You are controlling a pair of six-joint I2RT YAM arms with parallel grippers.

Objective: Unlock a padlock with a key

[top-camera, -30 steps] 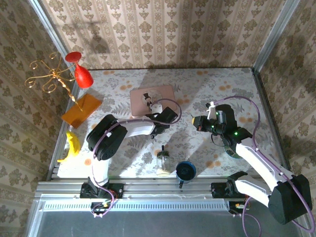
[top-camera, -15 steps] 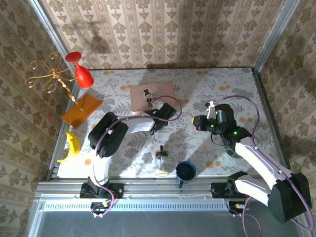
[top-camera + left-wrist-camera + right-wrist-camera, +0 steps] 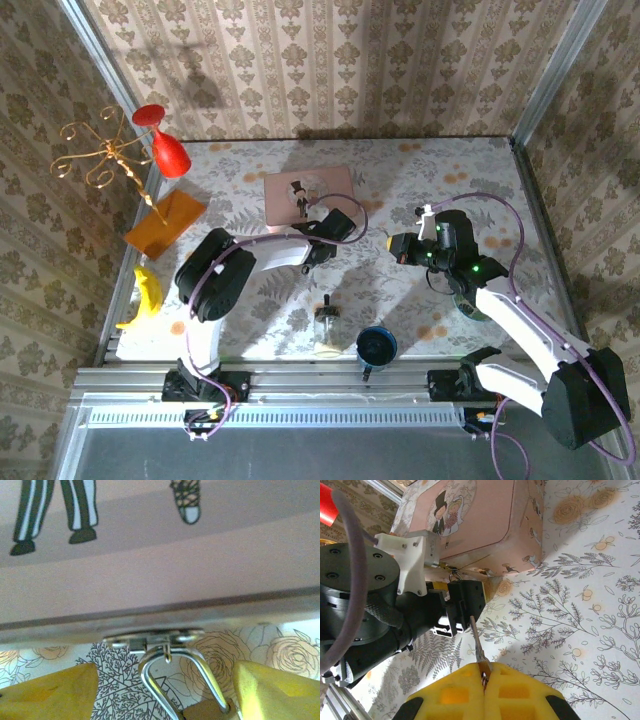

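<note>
A: Was the overhead view well lit?
B: Bright, yes. Light came from above; the arms (image 3: pixel 270 255) cast soft shadows across the table (image 3: pixel 420 175), and a red goblet (image 3: pixel 165 148) shadowed the wall (image 3: pixel 350 60).
A: And the wrist cameras?
B: The left was soft throughout, the pink box (image 3: pixel 160 570) blurred, glints on the padlock (image 3: pixel 207 677). The right showed the key (image 3: pixel 476 640) crisp, the near cable (image 3: pixel 355 565) smeared.

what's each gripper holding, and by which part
Right gripper pinches the key by its head end, shaft sticking out. Left gripper holds nothing: it stands open, straddling the padlock.
</note>
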